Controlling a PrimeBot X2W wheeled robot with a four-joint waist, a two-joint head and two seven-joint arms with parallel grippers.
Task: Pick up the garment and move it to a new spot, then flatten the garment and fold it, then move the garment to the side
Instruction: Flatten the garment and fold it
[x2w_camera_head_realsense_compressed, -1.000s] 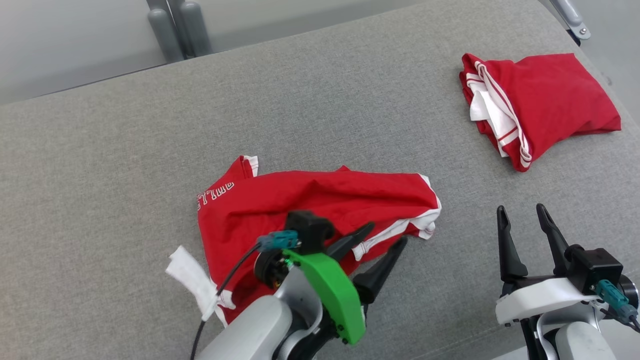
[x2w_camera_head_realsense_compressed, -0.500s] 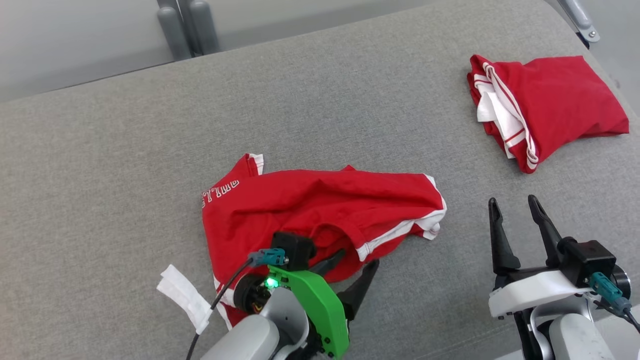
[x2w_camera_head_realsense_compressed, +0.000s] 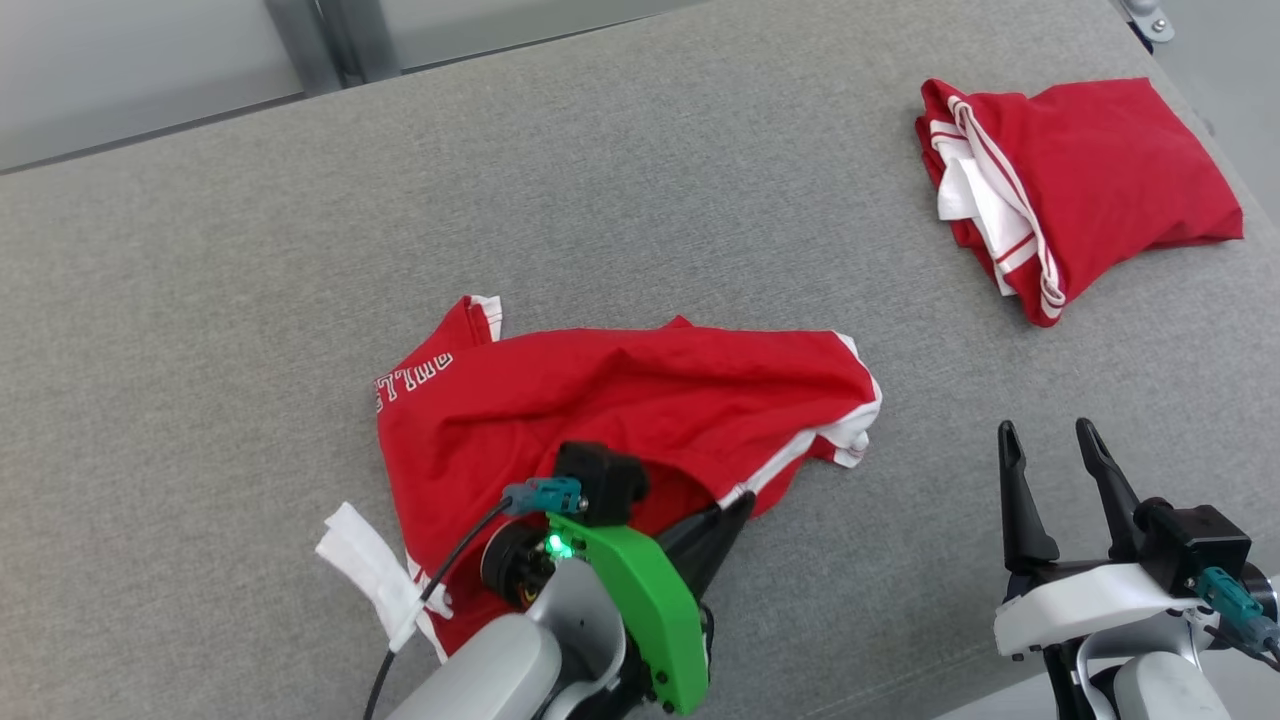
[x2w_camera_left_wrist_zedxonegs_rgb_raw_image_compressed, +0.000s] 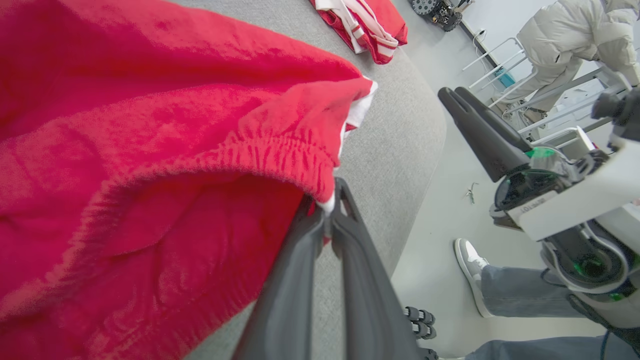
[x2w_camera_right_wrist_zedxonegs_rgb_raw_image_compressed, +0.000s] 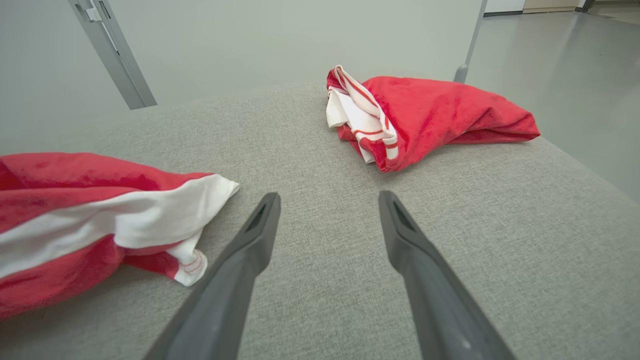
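Note:
A crumpled red garment (x2w_camera_head_realsense_compressed: 620, 400) with white trim and white lettering lies on the grey cushioned surface (x2w_camera_head_realsense_compressed: 250, 260), near its front middle. My left gripper (x2w_camera_head_realsense_compressed: 735, 508) is shut on the garment's near hem. In the left wrist view the two fingers pinch the elastic red edge of the garment (x2w_camera_left_wrist_zedxonegs_rgb_raw_image_compressed: 150, 175) at the left gripper (x2w_camera_left_wrist_zedxonegs_rgb_raw_image_compressed: 327, 200). My right gripper (x2w_camera_head_realsense_compressed: 1047, 438) stands open at the lower right, above bare surface, to the right of the garment's white-striped corner (x2w_camera_right_wrist_zedxonegs_rgb_raw_image_compressed: 165, 215). Nothing is between the right gripper (x2w_camera_right_wrist_zedxonegs_rgb_raw_image_compressed: 327, 200) fingers.
A second red and white garment (x2w_camera_head_realsense_compressed: 1080, 190), folded, lies at the far right near the surface's right edge; it also lies ahead of the right gripper as a folded bundle (x2w_camera_right_wrist_zedxonegs_rgb_raw_image_compressed: 425, 115). A person's shoe (x2w_camera_left_wrist_zedxonegs_rgb_raw_image_compressed: 470, 260) and legs stand on the floor beyond the edge.
My left gripper has gone from open to shut on the garment's near hem. The camera has shifted slightly; the right gripper stays open.

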